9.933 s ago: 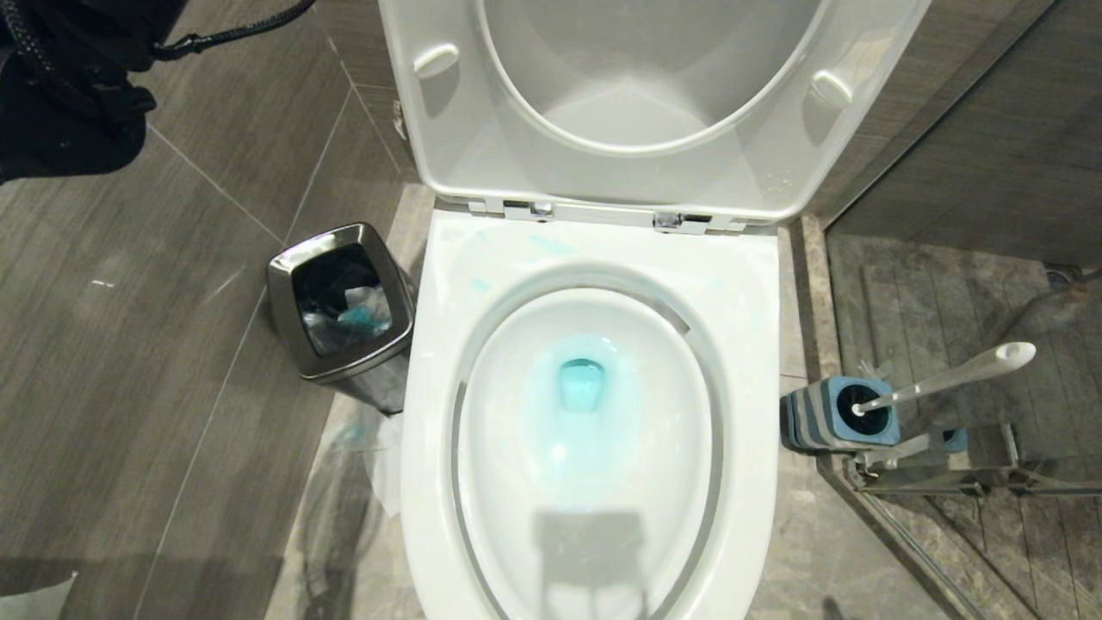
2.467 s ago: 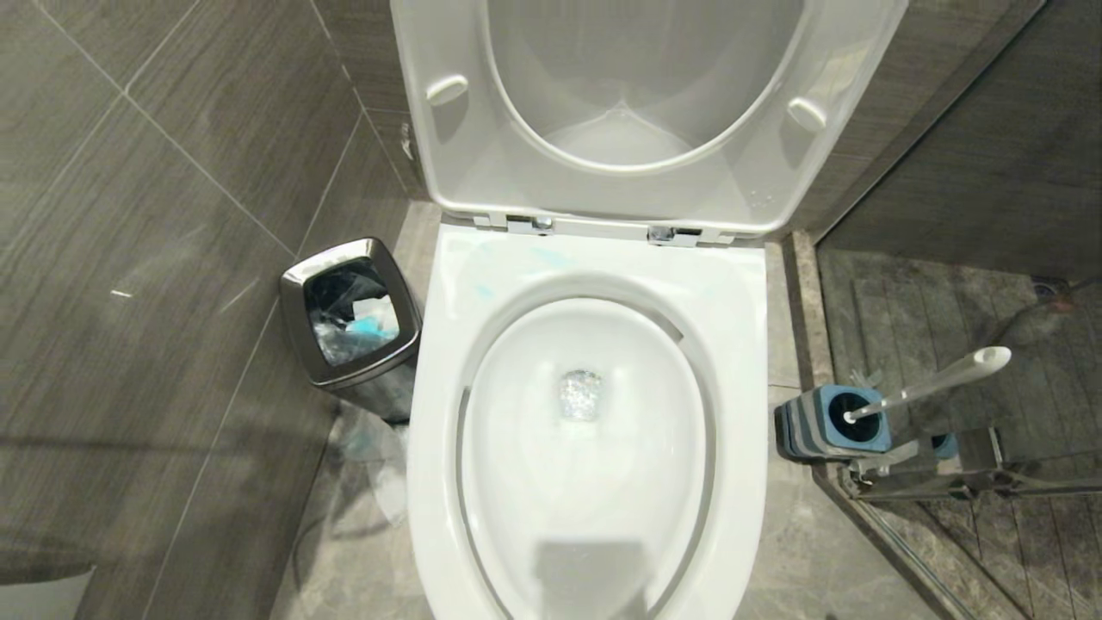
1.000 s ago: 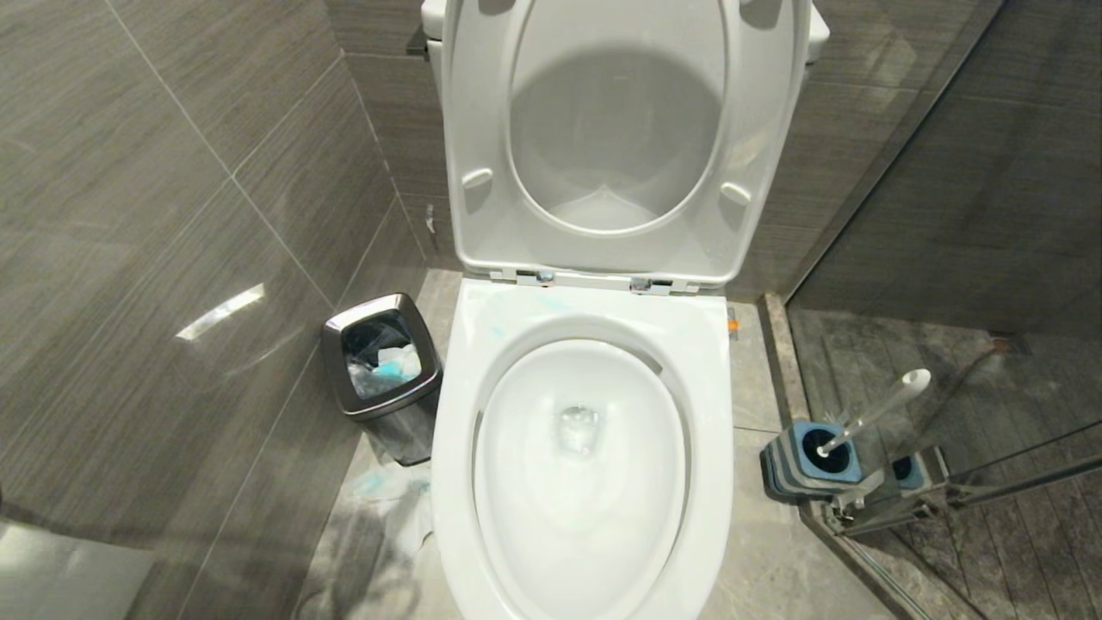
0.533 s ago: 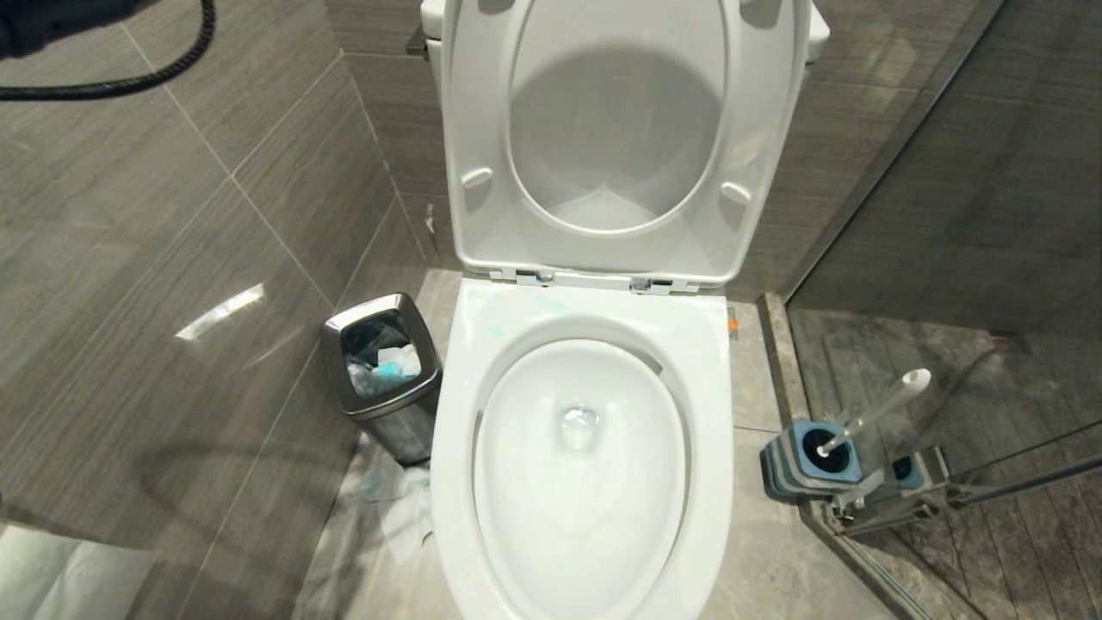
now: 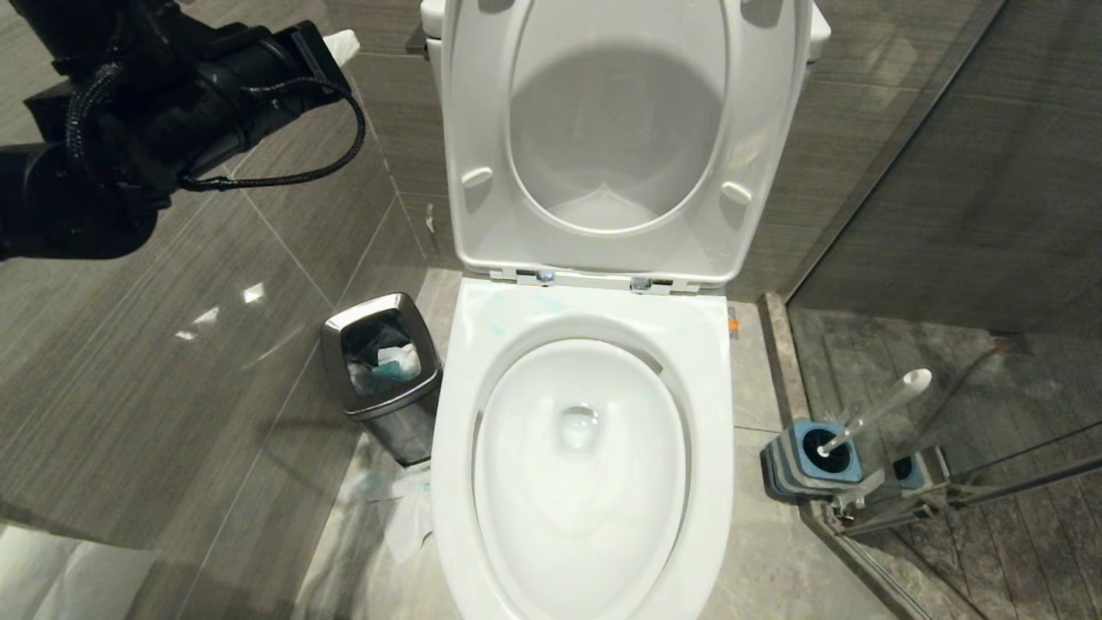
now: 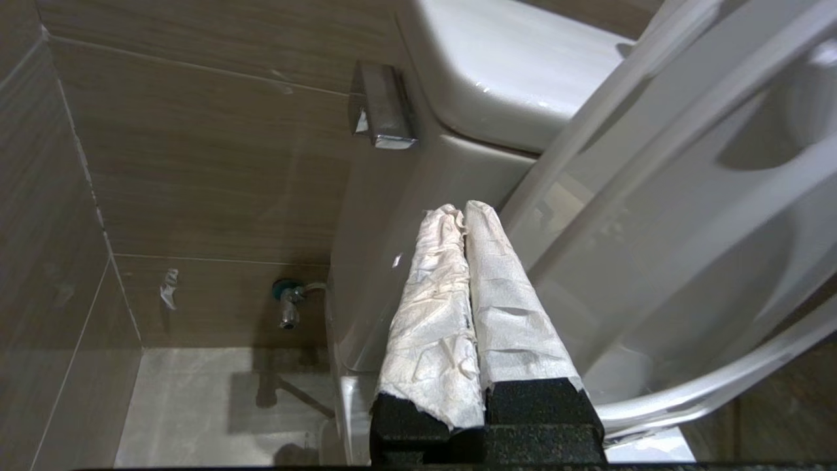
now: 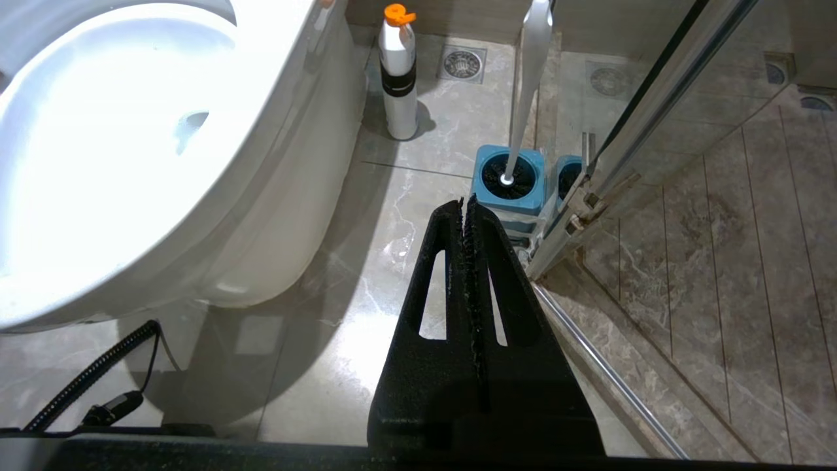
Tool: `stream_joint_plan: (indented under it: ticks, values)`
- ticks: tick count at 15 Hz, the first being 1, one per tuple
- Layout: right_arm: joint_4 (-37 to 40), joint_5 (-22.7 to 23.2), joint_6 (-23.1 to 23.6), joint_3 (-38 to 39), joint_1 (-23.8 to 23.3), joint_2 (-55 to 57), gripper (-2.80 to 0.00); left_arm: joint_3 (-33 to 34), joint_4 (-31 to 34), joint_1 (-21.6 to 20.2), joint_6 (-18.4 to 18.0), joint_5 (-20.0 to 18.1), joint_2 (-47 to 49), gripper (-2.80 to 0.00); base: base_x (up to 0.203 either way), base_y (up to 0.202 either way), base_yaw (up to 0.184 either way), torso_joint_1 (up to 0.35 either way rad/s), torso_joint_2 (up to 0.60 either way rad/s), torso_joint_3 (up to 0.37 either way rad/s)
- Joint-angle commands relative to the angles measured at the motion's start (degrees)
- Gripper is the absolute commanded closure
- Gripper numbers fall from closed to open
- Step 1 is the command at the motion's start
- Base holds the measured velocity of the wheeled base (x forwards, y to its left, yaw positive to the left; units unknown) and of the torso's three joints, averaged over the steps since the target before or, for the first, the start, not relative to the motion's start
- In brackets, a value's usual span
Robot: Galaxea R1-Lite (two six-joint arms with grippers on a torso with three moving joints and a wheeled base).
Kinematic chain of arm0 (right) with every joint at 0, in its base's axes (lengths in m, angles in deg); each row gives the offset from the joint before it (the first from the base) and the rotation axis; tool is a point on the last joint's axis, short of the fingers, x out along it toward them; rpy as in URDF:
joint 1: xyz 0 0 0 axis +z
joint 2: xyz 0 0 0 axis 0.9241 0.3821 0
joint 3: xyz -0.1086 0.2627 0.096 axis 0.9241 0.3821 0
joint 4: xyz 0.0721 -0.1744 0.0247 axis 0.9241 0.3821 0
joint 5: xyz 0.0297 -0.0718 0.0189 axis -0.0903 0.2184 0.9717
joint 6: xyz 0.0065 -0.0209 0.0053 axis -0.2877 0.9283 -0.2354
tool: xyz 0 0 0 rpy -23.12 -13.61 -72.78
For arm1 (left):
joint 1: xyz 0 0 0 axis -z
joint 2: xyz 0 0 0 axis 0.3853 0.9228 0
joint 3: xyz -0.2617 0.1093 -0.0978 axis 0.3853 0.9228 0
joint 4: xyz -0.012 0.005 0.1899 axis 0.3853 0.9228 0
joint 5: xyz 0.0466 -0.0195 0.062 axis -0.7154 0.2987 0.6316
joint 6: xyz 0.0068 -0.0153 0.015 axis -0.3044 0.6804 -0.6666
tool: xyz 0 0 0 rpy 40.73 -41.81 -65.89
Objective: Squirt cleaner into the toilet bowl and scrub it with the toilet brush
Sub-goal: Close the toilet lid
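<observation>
At 10 o'clock in head view, left gripper [image 5: 340,43] raised by the wall, only its white-wrapped tip showing past black arm; wrist view shows fingers [image 6: 431,294] pressed together, nothing between, pointing toward cistern w/ chrome flush lever [image 6: 386,108]. Steel bin [image 5: 381,366] at 10 o'clock of toilet bowl [image 5: 585,327], contents hard to read. Bowl centre, seat and lid up, near rim cut off by frame edge; water looks clear, faint blue cleaner smear [image 5: 497,330] on back rim. Toilet brush [image 5: 874,409] at 3 o'clock, in blue holder [image 5: 809,461], bristles hidden. Right gripper [image 7: 465,206] closed, empty, high over floor, well short of holder; orange-capped bottle [image 7: 399,72] beside bowl.
</observation>
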Motion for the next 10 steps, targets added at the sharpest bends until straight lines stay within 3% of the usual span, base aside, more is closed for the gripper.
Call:
stream_joint_plan:
  ticks: [1,4,7,8,10]
  values:
    - [-0.01,-0.05,0.01,0.02,0.01,0.05,0.00,-3.38,-0.17,-0.02,0.07,0.05,4.82,0.00,0.000,0.000,0.000,0.000,0.00,0.000]
    - [-0.01,-0.07,0.01,0.00,0.01,0.05,0.00,-9.38,1.90,0.01,-0.67,0.21,8.32,0.00,0.000,0.000,0.000,0.000,0.00,0.000]
    - [-0.01,-0.06,0.01,0.02,0.01,0.05,0.00,-18.55,10.74,-0.01,-3.25,0.58,11.11,0.00,0.000,0.000,0.000,0.000,0.00,0.000]
    - [-0.01,-0.07,0.01,0.00,0.01,0.05,0.00,-19.03,14.24,-0.20,-5.38,0.63,11.90,0.00,0.000,0.000,0.000,0.000,0.00,0.000]
    - [-0.01,0.02,0.01,0.00,0.01,0.05,0.00,-18.88,14.61,-0.63,-6.15,0.66,12.65,0.00,0.000,0.000,0.000,0.000,0.00,0.000]
